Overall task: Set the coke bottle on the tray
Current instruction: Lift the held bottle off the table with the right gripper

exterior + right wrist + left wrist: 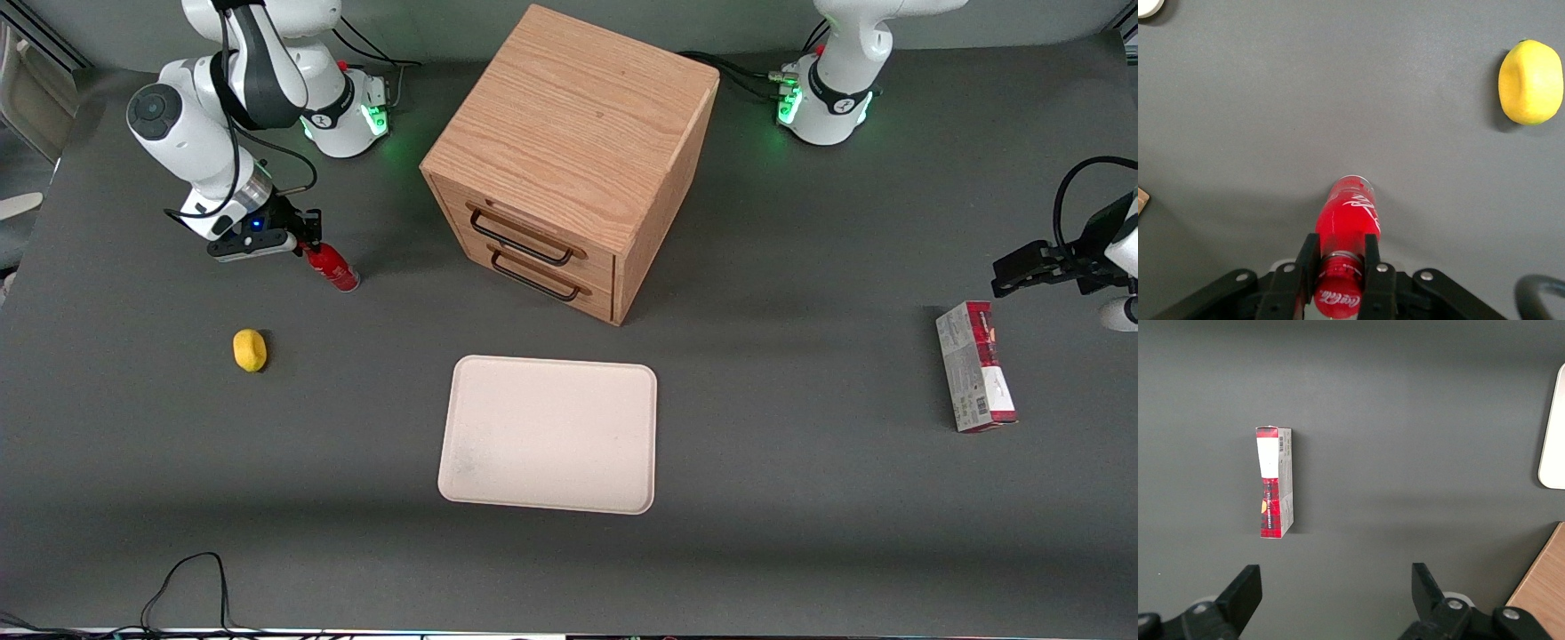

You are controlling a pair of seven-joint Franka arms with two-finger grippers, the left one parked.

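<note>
The coke bottle [335, 268] is a small glossy red bottle with a red cap and white lettering. It is upright, cap end up, with its base at or just above the grey table. My right gripper [307, 245] is shut on its neck just below the cap. In the right wrist view the fingers [1307, 261] press both sides of the bottle [1350, 217], with the gripper [1340, 245] around the neck. The pale cream-pink tray [548, 433] lies flat and bare in front of the wooden cabinet, nearer the front camera than the bottle. Its edge shows in the left wrist view [1555, 433].
A wooden drawer cabinet [569, 151] with two dark handles stands mid-table. A yellow lemon [250, 349] lies nearer the front camera than the bottle; it also shows in the right wrist view [1530, 81]. A red-and-white carton [975, 366] lies toward the parked arm's end.
</note>
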